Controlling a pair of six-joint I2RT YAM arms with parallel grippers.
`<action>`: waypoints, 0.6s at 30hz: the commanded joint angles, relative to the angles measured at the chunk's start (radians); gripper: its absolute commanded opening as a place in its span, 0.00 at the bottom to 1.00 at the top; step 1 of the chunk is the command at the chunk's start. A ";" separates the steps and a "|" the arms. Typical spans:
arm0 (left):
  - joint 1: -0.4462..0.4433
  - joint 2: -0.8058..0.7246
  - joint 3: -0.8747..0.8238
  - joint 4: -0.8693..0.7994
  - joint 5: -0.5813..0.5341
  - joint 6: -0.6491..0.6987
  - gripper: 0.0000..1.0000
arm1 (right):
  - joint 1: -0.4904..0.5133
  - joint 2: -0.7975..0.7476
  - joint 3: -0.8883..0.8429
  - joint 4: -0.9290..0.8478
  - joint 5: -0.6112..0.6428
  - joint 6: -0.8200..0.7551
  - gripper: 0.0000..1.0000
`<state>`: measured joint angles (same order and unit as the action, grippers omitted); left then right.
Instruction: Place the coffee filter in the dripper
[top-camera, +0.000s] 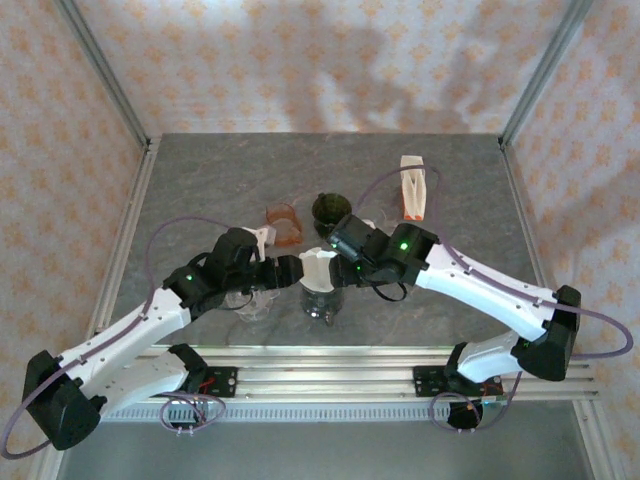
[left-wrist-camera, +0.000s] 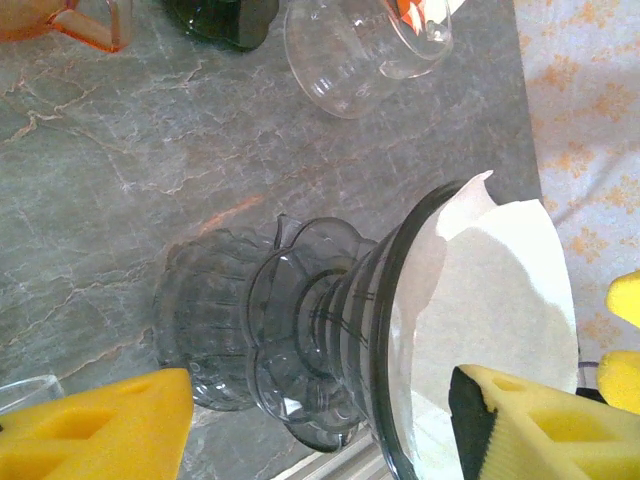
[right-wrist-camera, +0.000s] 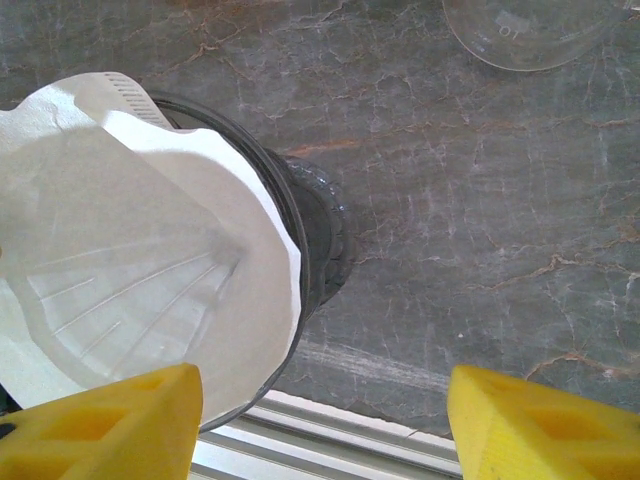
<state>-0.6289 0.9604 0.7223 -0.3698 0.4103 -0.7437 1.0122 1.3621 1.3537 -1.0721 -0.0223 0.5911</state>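
Note:
The clear glass dripper (top-camera: 322, 297) stands near the table's front edge, with the white paper coffee filter (top-camera: 319, 264) sitting open inside its cone. In the left wrist view the dripper (left-wrist-camera: 310, 330) lies between my yellow fingers and the filter (left-wrist-camera: 490, 290) lines its mouth. My left gripper (left-wrist-camera: 320, 430) is open, straddling the dripper from the left side (top-camera: 290, 270). My right gripper (right-wrist-camera: 320, 430) is open just right of the dripper (right-wrist-camera: 315, 240), one finger over the filter's (right-wrist-camera: 140, 270) rim, holding nothing (top-camera: 345, 270).
An orange cup (top-camera: 284, 224) and a dark green cup (top-camera: 331, 210) stand behind the dripper. A white and orange packet (top-camera: 413, 187) is at the back right. A clear glass vessel (left-wrist-camera: 350, 55) sits nearby. The metal rail (top-camera: 320, 380) runs along the front edge.

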 joint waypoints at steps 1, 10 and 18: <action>-0.008 -0.020 0.002 0.025 -0.016 -0.013 0.70 | 0.006 -0.026 0.010 0.003 0.044 0.007 0.66; -0.009 -0.061 0.030 -0.001 -0.031 -0.019 0.71 | 0.006 -0.054 0.013 0.004 0.066 0.010 0.66; -0.007 -0.144 0.064 -0.094 -0.144 0.010 0.73 | 0.006 -0.172 -0.074 0.072 0.175 0.023 0.66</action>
<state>-0.6289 0.8570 0.7509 -0.4072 0.3519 -0.7570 1.0122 1.2537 1.3209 -1.0302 0.0517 0.5945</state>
